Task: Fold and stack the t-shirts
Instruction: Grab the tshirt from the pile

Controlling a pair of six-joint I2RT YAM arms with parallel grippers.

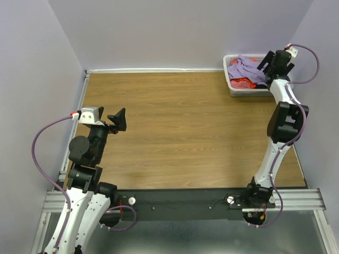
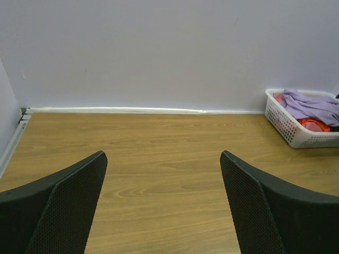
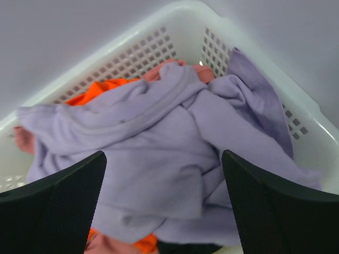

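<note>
Counting the parts: two arms, two grippers, one white lattice basket (image 1: 228, 73) and shirts in four colours. The left gripper (image 1: 117, 120) hovers over the left side of the wooden table (image 1: 185, 132) in the top view. Its jaws are spread wide and hold nothing; its wrist view shows bare wood between its two black fingers (image 2: 63, 211). The right gripper (image 1: 271, 64) hangs over the basket at the upper right of the top view. Its jaws are just as wide and grip nothing, with cloth filling the gap between them in its wrist view.

All the t-shirts lie bunched in the basket. One large lavender t-shirt (image 3: 159, 137) is on top. An orange t-shirt (image 3: 100, 87) peeks out beneath it. Pink and black cloth (image 3: 24, 140) shows at the edges of the pile.

The table is wood grain, enclosed by pale lilac walls (image 1: 175, 32) at the top and on both sides of the top view. A black rail (image 1: 185, 203) runs along the bottom edge.

The lavender shirt hides most of the pile, so the number of orange and pink shirts cannot be told. The right arm partly covers the basket's right side in the top view.
</note>
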